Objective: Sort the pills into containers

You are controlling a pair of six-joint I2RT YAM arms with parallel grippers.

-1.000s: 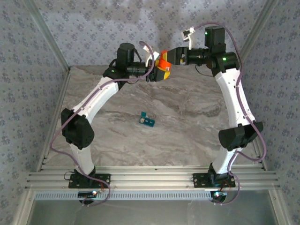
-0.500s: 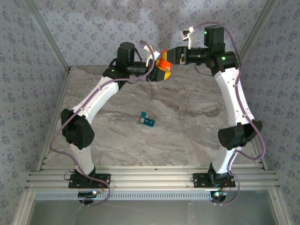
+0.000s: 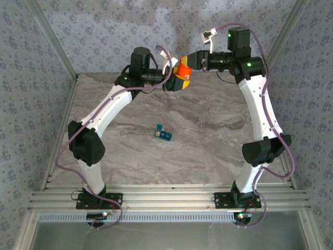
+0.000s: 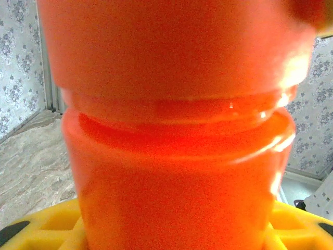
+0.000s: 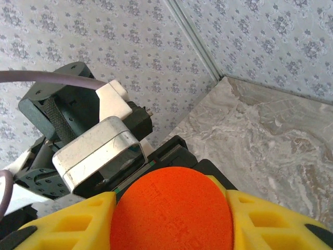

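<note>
Two end effectors point(image 3: 176, 79) point(image 3: 186, 65) grip orange bottle point(image 3: 182, 72); cap point(image 5: 171, 208) embossing unreadable.

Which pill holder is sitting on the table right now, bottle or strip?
The teal strip, alone on the table. The orange bottle is held up off it.

**Me:** Where's the organiser on my feed?

**Partner:** I see the small teal plastic strip of joined compartments point(image 3: 165, 136) lying near the middle of the grey marbled tabletop point(image 3: 208, 156), set at a slant.

**Me:** Lids?

**Partner:** One flap point(image 3: 158, 128) at its left end stands upright. I can't make out any contents, it's too small.
</note>
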